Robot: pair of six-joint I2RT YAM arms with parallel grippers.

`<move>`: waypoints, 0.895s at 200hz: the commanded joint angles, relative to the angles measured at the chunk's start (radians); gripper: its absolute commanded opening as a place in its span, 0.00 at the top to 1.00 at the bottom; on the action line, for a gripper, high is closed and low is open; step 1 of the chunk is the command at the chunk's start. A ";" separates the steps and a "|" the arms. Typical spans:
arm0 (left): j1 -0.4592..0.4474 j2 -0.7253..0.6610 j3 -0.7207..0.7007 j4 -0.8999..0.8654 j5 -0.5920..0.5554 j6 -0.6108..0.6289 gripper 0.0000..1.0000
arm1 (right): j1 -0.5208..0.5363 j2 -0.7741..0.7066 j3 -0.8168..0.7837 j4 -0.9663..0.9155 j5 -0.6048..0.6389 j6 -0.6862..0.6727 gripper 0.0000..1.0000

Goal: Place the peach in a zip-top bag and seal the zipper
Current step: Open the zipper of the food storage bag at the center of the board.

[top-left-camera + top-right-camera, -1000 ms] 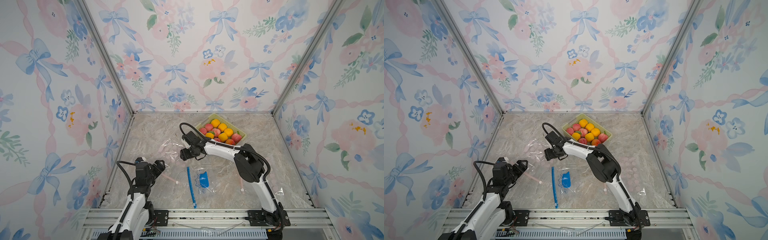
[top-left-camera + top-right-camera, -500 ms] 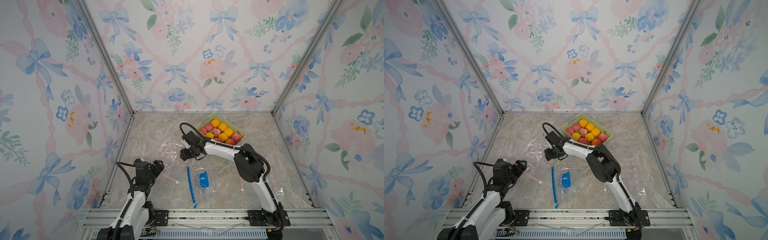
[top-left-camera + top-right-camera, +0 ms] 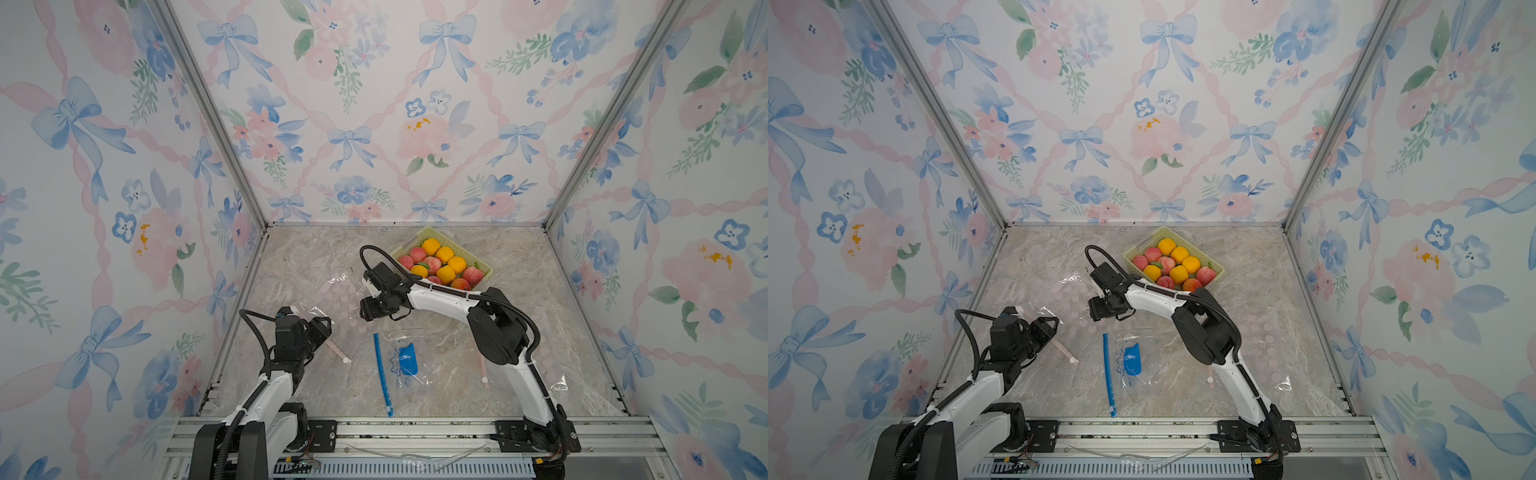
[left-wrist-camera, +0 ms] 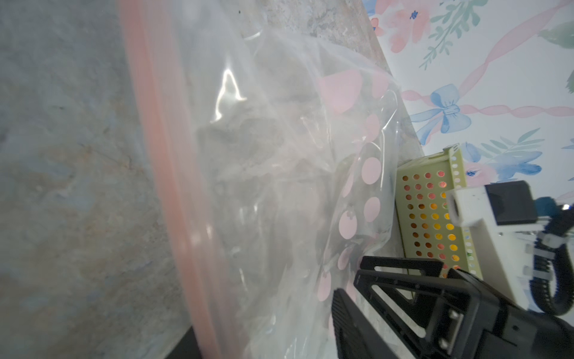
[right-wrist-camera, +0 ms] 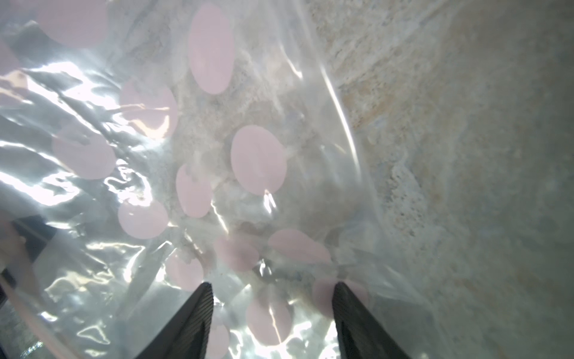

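Edges: the marble-patterned counter [image 3: 519, 299] is running up to three floral-papered walls [image 3: 374, 124] and, on the near side, to an aluminium rail [image 3: 415, 428].
Open room: bare counter is showing along the far wall left of the basket, at the far right, and between the two bags nearest the rail.
Basket: a pale green perforated plastic basket [image 4: 425, 202] is sitting near the far wall, right of centre, turned cornerwise.
Peaches: the round pink peaches [image 3: 417, 254] are lying in that basket, packed against oranges [image 3: 444, 253].
Target bag: a clear, crinkled zip-top bag [image 3: 332, 297] printed with pink dots is lying left of centre, its film billowing up. Its pink zipper strip [image 4: 161, 155] is running along the near-left edge.
Other bags: a flat blue-printed bag [image 3: 405, 357] with a straight blue zipper [image 3: 381, 374] is lying near the rail. A second dotted bag [image 3: 544, 365] is lying on the right, partly behind the right arm in both top views.
Left arm: it is rising from the near-left end of the rail and leaning toward the zip-top bag. The left pincer [image 3: 326, 324] is sitting at the zipper edge, and I cannot tell whether it is pinching the strip or standing spread.
Right arm: it is arching up from the near-right end of the rail, elbow high, forearm reaching left. The right pincer [image 5: 271, 284] is pointing at the dotted film, its ribbed black fingers [image 5: 192, 310] standing spread.
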 commanded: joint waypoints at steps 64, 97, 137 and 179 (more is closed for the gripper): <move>-0.069 -0.081 0.099 0.030 0.045 0.030 0.82 | -0.014 -0.051 -0.048 0.006 -0.051 0.016 0.37; -0.114 -0.083 0.171 -0.026 0.019 0.119 0.95 | -0.025 -0.110 -0.092 0.033 -0.098 0.049 0.37; -0.160 -0.072 0.331 -0.202 -0.073 0.256 1.00 | -0.036 -0.209 -0.148 0.042 -0.119 0.068 0.37; -0.180 -0.049 0.449 -0.303 -0.088 0.451 1.00 | -0.054 -0.315 -0.181 0.013 -0.092 0.074 0.37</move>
